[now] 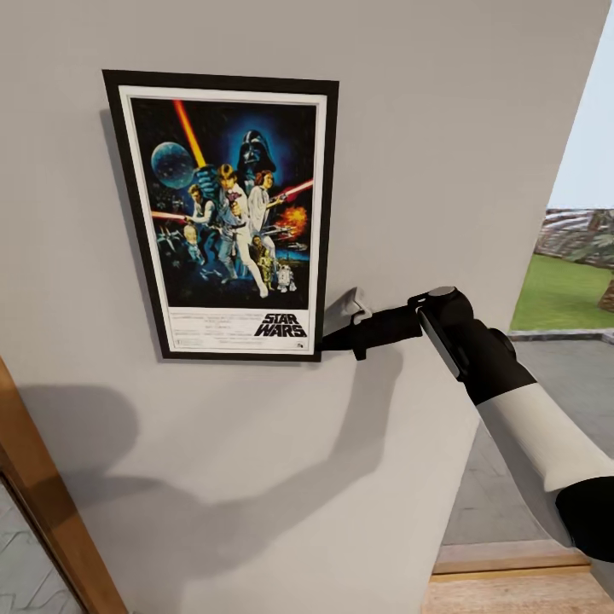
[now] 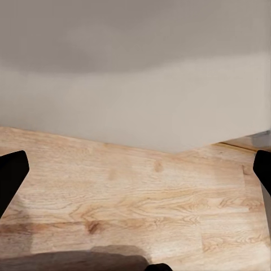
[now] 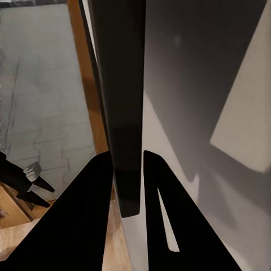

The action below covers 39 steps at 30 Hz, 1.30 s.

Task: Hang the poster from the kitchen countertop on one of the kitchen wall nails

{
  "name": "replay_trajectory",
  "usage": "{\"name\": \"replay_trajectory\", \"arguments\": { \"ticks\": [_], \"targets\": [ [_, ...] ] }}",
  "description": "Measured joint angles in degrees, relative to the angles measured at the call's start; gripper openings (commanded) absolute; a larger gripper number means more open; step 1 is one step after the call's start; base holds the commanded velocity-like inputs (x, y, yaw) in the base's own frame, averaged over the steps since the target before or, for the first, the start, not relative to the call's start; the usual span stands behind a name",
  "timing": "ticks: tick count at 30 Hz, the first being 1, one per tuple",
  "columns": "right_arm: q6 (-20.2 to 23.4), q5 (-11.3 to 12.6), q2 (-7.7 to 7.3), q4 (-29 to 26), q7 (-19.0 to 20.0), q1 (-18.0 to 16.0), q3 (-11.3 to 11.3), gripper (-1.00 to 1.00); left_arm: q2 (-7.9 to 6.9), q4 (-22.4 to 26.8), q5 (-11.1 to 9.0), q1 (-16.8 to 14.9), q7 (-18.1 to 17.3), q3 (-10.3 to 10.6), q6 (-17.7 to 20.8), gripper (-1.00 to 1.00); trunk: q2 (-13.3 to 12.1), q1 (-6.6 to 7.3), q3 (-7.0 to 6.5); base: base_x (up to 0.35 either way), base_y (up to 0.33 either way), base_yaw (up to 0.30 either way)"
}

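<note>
poster point(image 1: 226, 213) flat on wall | rigid, light, slick frame | right gripper point(image 1: 334, 343) pinching its 5 o'clock corner edge | left gripper point(image 2: 135, 180) spread, empty

The right pincer point(image 3: 131, 186) stands with its two black fingers point(image 3: 84, 220) closed on the poster's point(image 3: 121, 96) dark frame edge, which runs away between them. The grey wall point(image 3: 214, 84) lies beside one finger; pale tiled floor point(image 3: 45, 101) beyond the other.
</note>
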<state>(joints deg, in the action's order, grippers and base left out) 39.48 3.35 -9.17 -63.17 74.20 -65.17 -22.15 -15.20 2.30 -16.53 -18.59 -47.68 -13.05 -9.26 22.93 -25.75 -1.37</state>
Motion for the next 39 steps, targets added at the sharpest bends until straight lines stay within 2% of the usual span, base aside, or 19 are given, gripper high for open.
{"name": "replay_trajectory", "arguments": {
  "ticks": [6, 39],
  "targets": [
    [0.0, 0.0, 0.0, 0.0, 1.2, 0.0, 0.0, -1.0, 0.0, 0.0, 0.0, 0.0, 0.0, 0.0, 0.0, 1.0, 0.0, 0.01, 0.0, 0.029, 0.0, 0.0],
    [-0.3, 0.1, 0.0, 0.2, 1.2, 0.0, 0.0, -1.0, 0.0, 0.0, 0.0, 0.0, 0.0, 0.0, 0.0, 1.0, 0.0, 0.01, -0.01, 0.0, 0.0, 0.0]
  ]
}}
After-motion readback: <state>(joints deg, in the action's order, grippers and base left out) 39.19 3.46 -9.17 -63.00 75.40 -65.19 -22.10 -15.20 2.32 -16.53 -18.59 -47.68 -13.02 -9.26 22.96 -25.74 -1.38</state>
